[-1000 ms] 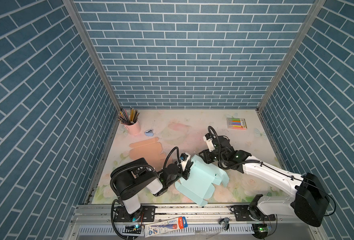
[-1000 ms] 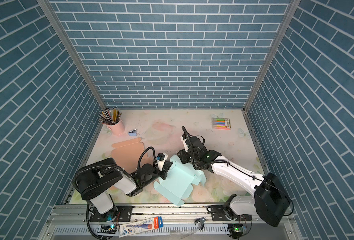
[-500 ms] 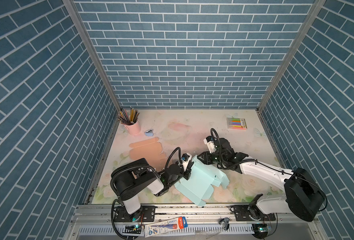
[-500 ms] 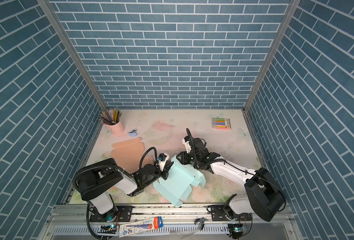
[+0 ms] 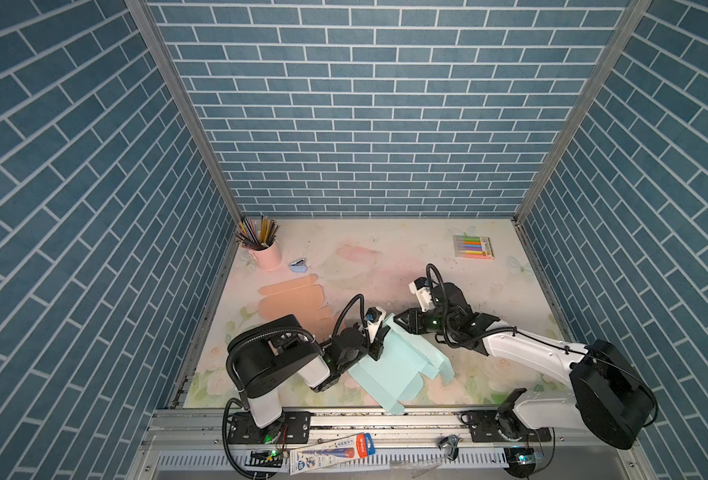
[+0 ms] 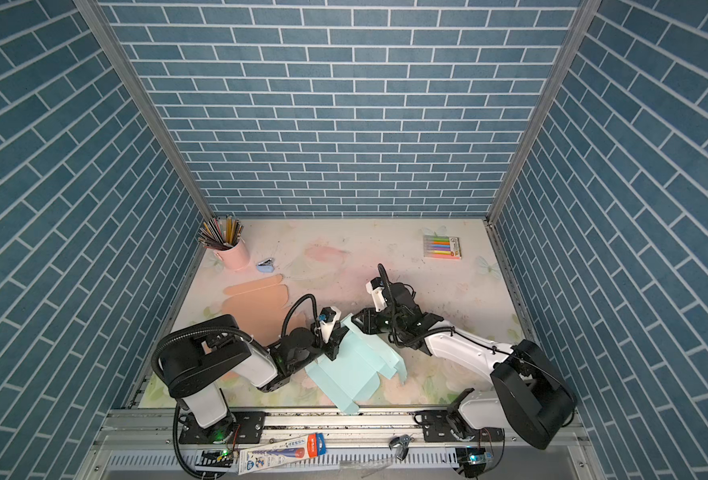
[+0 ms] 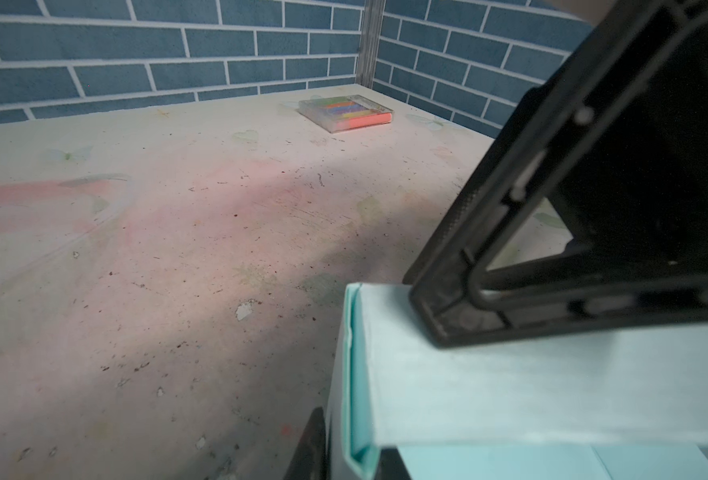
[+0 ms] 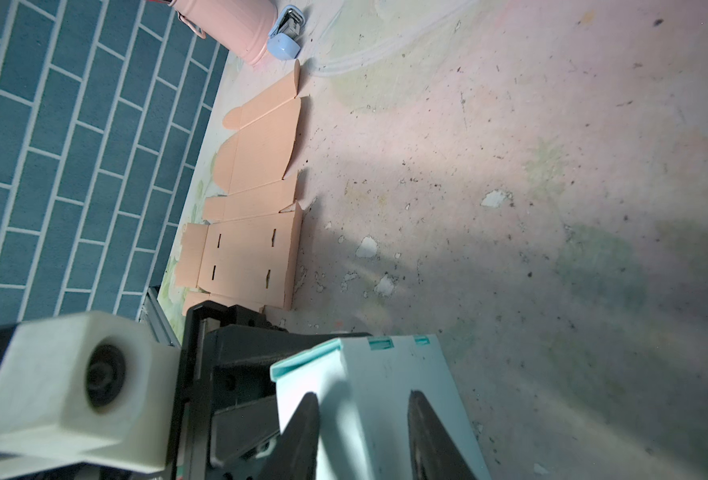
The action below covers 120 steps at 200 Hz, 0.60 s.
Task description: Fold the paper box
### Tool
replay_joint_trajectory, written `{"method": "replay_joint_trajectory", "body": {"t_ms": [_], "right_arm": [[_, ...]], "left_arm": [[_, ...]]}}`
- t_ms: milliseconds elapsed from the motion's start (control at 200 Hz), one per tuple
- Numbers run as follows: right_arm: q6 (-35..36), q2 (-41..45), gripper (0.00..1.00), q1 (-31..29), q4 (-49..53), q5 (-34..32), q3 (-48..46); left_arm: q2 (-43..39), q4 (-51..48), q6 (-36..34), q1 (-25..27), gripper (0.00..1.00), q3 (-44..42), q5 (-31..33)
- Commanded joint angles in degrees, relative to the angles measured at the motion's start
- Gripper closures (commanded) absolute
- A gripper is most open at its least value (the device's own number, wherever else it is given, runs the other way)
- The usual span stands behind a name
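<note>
Straddling the raised, doubled-over wall of the paper box [image 5: 393,370], the left gripper [image 5: 378,347] has a finger on each side of it; whether it actually pinches cannot be told. The right gripper [image 5: 400,323] is released, its fingers [image 8: 306,428] spread, one tip resting on top of that same wall. The pale teal box lies partly folded near the front of the table [image 5: 385,257], between both arms. A flat peach cardboard blank [image 5: 294,299] lies behind the left arm. A pink pencil cup [image 5: 267,255] and a marker pack [image 5: 472,247] sit well apart at the back.
</note>
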<state>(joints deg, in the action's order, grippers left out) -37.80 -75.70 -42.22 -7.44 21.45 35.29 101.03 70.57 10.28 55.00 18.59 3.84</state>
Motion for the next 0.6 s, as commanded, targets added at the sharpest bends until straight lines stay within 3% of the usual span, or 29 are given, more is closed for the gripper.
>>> {"method": "replay_joint_trajectory", "body": {"t_ms": [0,440,595], "right_arm": [[-1.98,0.11,0.64,-0.23,2.86,0.84,-2.53],[-11.31,4.21,0.66,-0.85,-7.22,8.92,-9.25],[-12.13,4.54,0.66,-0.82,-7.91,8.5,-9.55]], "left_arm": [[1.0,0.54,-0.84,0.27,0.86,1.58,0.47],[1.45,0.25,-0.44,0.32,0.93,1.79,2.91],[1.67,-0.01,-0.77,0.46,0.92,2.15,2.93]]}}
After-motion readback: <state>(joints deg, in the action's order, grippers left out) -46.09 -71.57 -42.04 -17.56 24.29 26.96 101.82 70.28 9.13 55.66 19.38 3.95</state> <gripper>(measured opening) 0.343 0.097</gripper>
